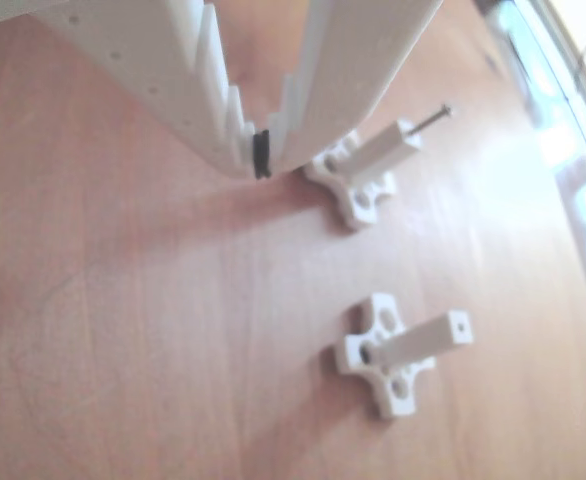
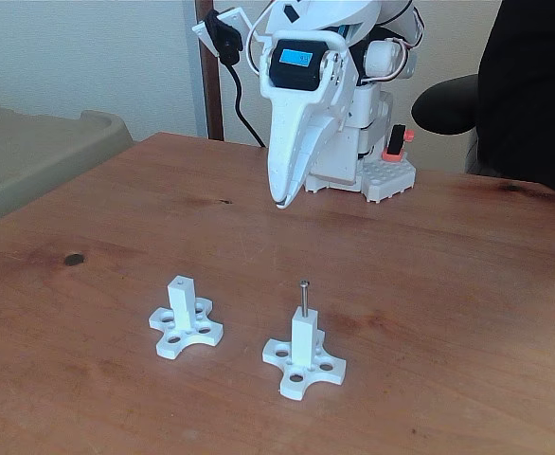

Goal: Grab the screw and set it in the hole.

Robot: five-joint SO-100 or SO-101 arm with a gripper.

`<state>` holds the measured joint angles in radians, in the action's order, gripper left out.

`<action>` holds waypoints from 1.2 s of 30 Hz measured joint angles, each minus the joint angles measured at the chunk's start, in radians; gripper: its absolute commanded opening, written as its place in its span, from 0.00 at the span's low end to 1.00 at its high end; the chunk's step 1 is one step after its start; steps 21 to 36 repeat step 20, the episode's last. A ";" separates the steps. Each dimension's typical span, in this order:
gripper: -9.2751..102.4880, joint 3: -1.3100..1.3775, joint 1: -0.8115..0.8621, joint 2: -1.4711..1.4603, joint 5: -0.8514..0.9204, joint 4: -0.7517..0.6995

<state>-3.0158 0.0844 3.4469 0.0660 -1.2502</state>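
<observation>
Reading the fixed view, I see the wooden table (image 2: 467, 313), then the gripper (image 2: 279, 201) raised clear, fingers closed on nothing. The screw (image 2: 303, 299) stands upright in the hole of the right post (image 2: 303, 339); its lower shank is hidden. The left post (image 2: 183, 299) has its hole (image 1: 460, 324) bare.

Soft daylight, hazy overexposed close view

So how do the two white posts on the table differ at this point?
In the fixed view, the right post has the screw standing upright out of its top, while the left post has an open hole. The left post sits farther back on the table. Both stand upright on matching cross-shaped bases with round holes. The end effector hangs shut above the table, away from both.
</observation>
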 measured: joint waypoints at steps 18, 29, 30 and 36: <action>0.04 0.000 0.014 0.000 0.000 0.000; 0.04 0.000 0.014 0.000 0.000 0.000; 0.04 0.000 0.014 0.000 0.000 0.000; 0.04 0.000 0.014 0.000 0.000 0.000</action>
